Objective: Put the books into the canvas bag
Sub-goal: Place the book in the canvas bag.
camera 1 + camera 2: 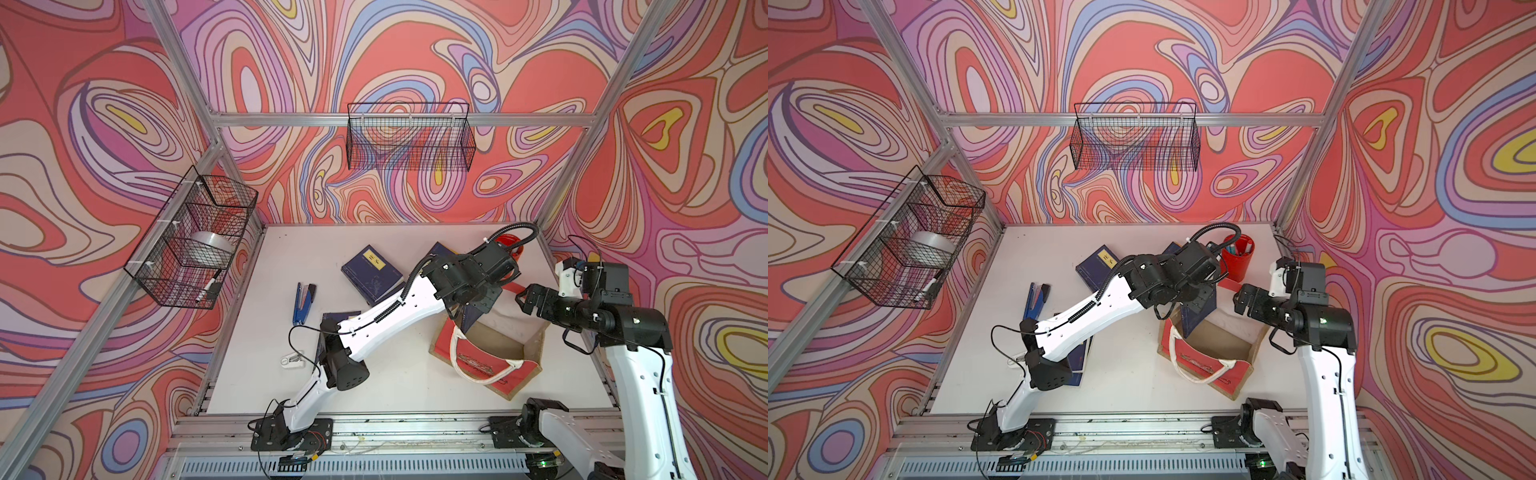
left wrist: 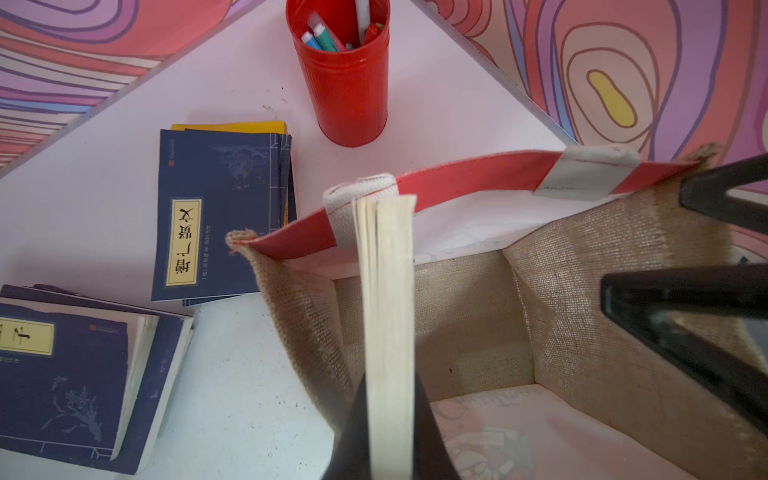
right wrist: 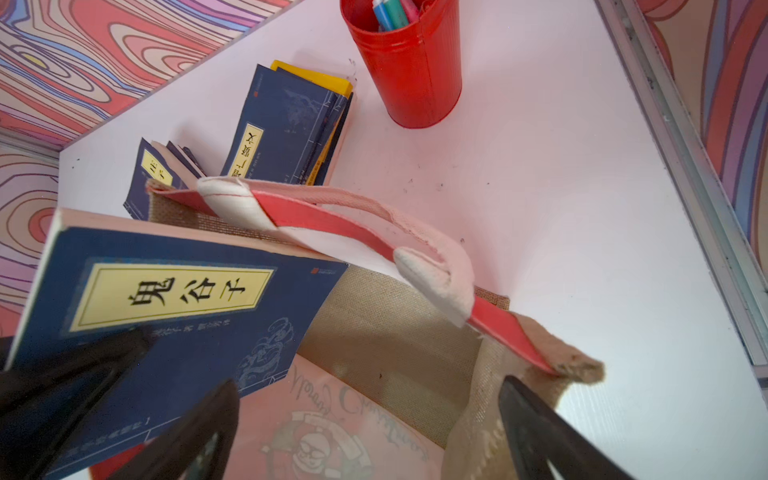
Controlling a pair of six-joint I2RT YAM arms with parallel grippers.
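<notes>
Hazards, in both top views: left gripper (image 1: pixel 471 309) is clamped on one navy softcover book (image 1: pixel 1198 318), which stands on edge over the mouth of the canvas bag (image 1: pixel 490 372), close to one jute end wall; right gripper (image 1: pixel 524 296) hangs with jaws spread at the opposite end. Judged risk: both grippers share one small opening and could collide. On the white table (image 1: pixel 266 332), outside the bag, further books (image 1: pixel 374 274) lie flat. Left wrist view: the cream page block sits between the black fingers (image 2: pixel 351 432), its far end in line with the red-and-white woven rim (image 2: pixel 478 174); a descent from here may snag that end, and the soft walls would likely fold inward. The glossy red pen cup (image 2: pixel 345 83) stands near the bag and could be tipped by a shove. Right wrist view: the cover is smooth, with a yellow title label (image 3: pixel 170 293); the coarse jute wall (image 3: pixel 473 399) lies between the spread jaws, contact not discernible. The thin book may flex or fan open on release.
</notes>
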